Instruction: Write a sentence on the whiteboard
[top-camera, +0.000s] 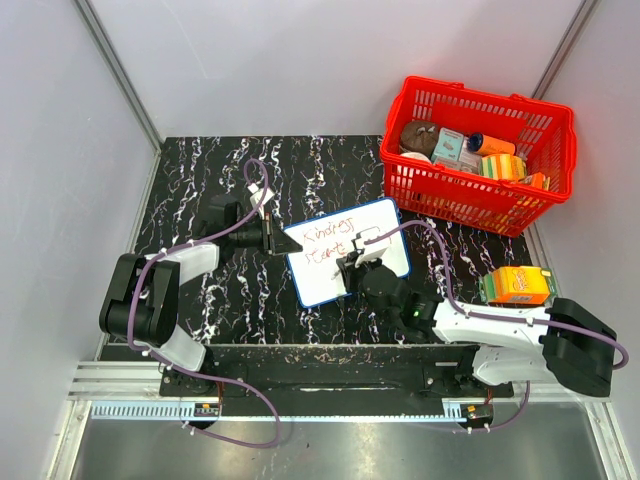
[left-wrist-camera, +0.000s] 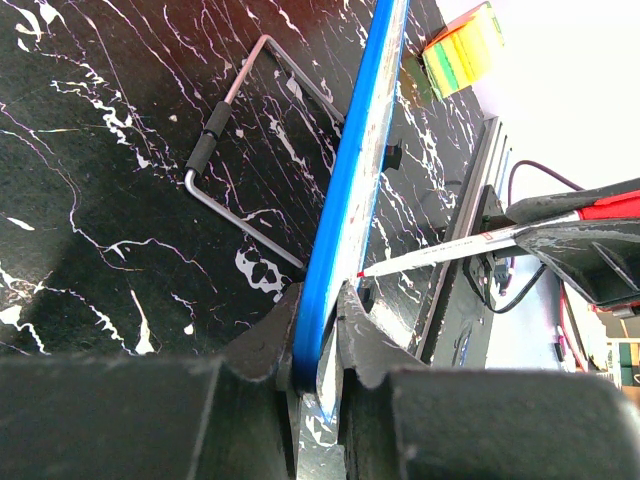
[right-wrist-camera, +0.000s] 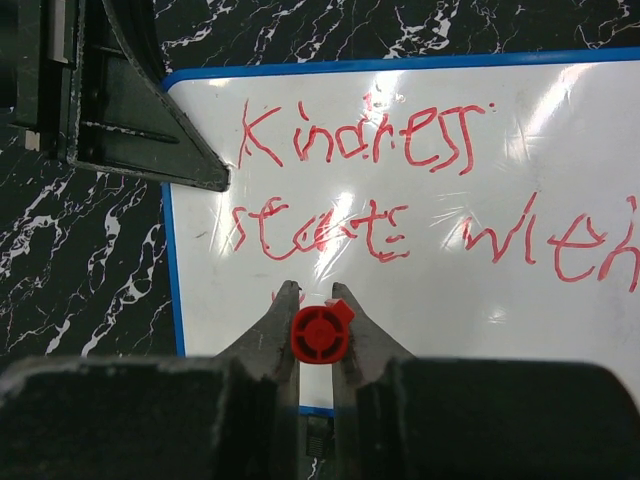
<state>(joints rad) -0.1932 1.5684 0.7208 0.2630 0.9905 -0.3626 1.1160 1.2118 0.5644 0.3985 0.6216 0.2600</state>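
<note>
The whiteboard, white with a thin blue frame, lies mid-table at a tilt. My left gripper is shut on its left edge; in the left wrist view the blue edge runs between the fingers of that gripper. The sentence is in red: "Kindness", then roughly "starts with" below. My right gripper is shut on a red marker, standing on end over the whiteboard under the second line. A short red stroke shows by the marker. The left wrist view shows the marker with its tip at the board.
A red basket holding several packets stands at the back right. An orange carton lies at the right, beside my right arm. A bent wire stand rests on the black marbled table behind the whiteboard.
</note>
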